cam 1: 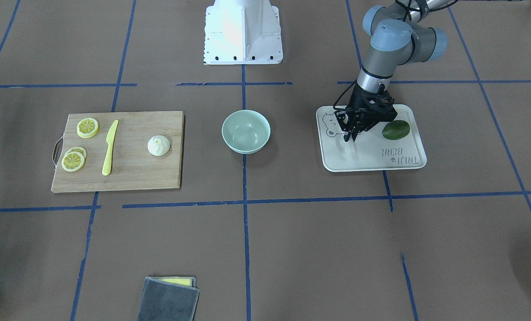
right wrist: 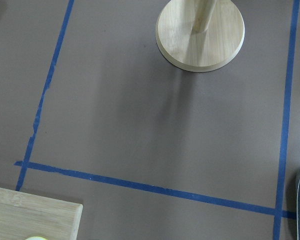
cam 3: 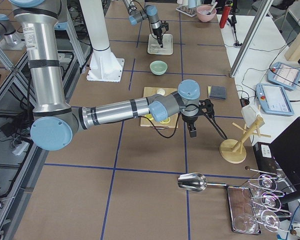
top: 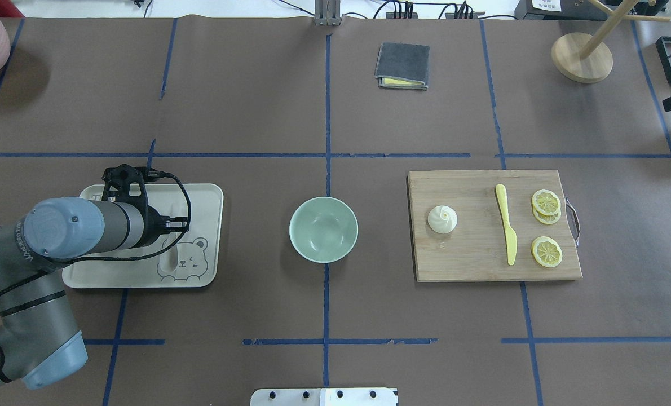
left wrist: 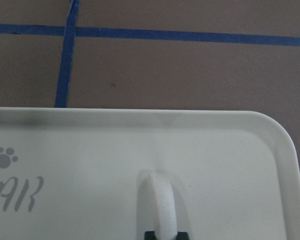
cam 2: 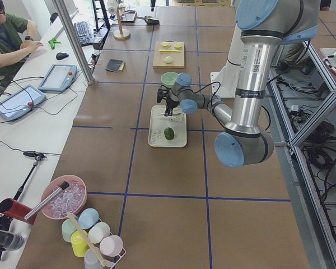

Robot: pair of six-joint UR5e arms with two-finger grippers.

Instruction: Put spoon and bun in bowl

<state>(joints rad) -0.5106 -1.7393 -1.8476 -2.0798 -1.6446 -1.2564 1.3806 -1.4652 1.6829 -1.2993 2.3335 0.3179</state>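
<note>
The off-white spoon [left wrist: 160, 200] lies on the white bear-print tray [cam 1: 372, 160], its handle between my left gripper's fingertips [left wrist: 149, 234]. My left gripper [cam 1: 350, 137] points down over the tray's left part in the front view and is shut on the spoon. The mint-green bowl [cam 1: 246, 131] stands empty at the table's middle. The white pleated bun [cam 1: 158, 145] sits on the wooden cutting board [cam 1: 131, 174]. My right gripper [cam 3: 192, 132] hovers beyond the board, seen only in the right side view; it is open.
A green lime [cam 1: 396, 129] lies on the tray beside the left gripper. A yellow knife [cam 1: 109, 147] and lemon slices [cam 1: 88, 127] share the board. A grey cloth [top: 402, 65] and a wooden stand [top: 582, 56] are on the far side.
</note>
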